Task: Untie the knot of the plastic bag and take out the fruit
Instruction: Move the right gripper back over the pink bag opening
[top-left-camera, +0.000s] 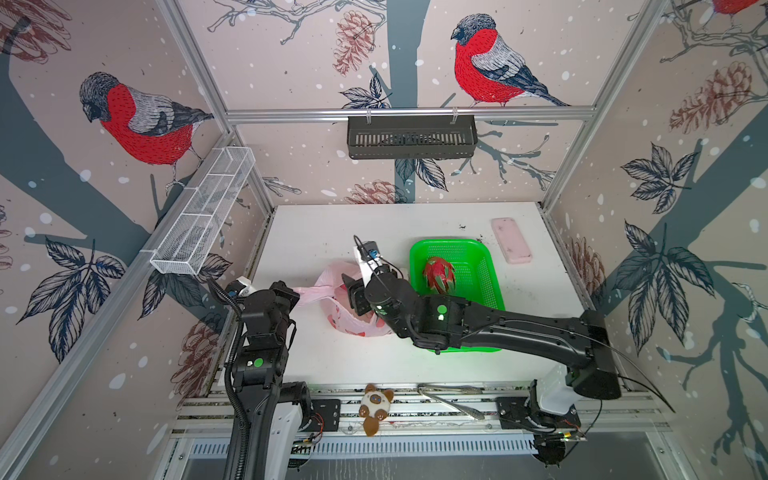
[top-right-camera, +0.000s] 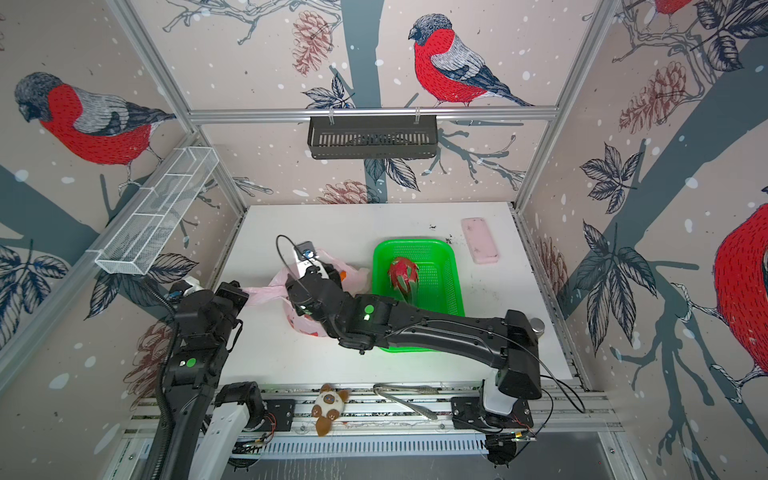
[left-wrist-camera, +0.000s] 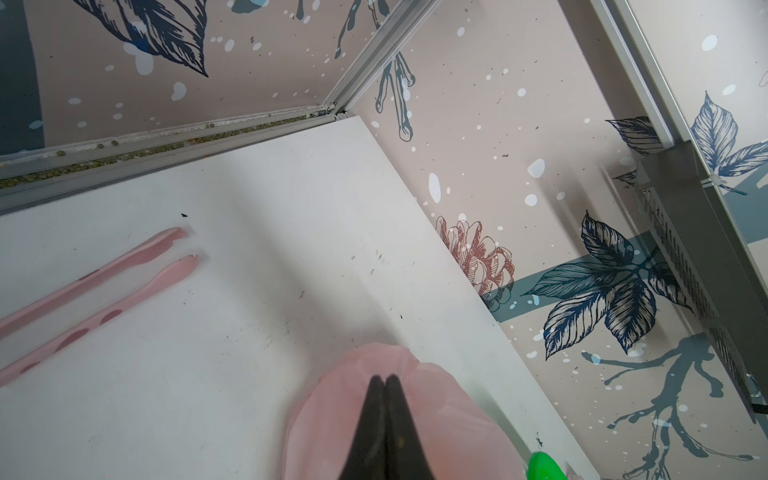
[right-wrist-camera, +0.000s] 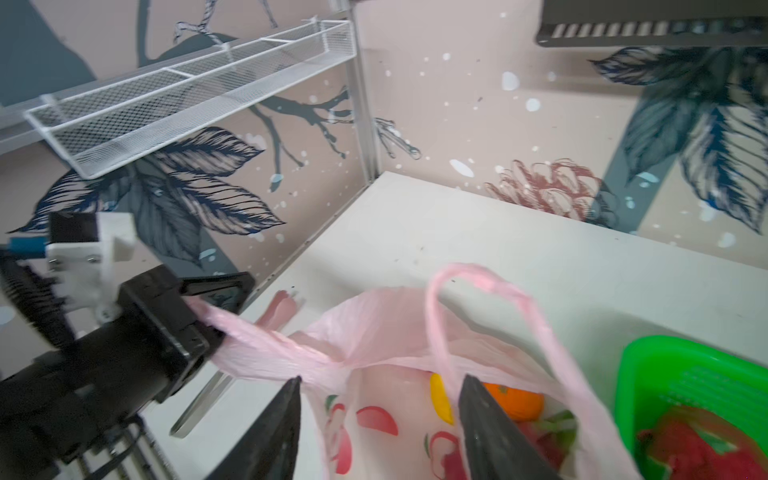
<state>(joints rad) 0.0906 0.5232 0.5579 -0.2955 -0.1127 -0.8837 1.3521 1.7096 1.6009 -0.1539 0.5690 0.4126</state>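
2 grippers work at the plastic bag (right-wrist-camera: 395, 324). Left gripper (left-wrist-camera: 384, 379) has its jaws pressed together on a strip of the bag's pink film, which runs taut toward the left edge of the table (top-left-camera: 316, 232). Right gripper (right-wrist-camera: 382, 378) hangs over the bag's mouth with jaws apart, gripping nothing; 1 loop handle (right-wrist-camera: 478, 282) arches up beyond the gap. Inside lie an orange fruit (right-wrist-camera: 515, 401), a yellow fruit (right-wrist-camera: 440, 399) and 1 dragon fruit (right-wrist-camera: 548, 436). The other dragon fruit (top-left-camera: 438, 274) sits in the green basket (top-left-camera: 453, 242), just right of the bag.
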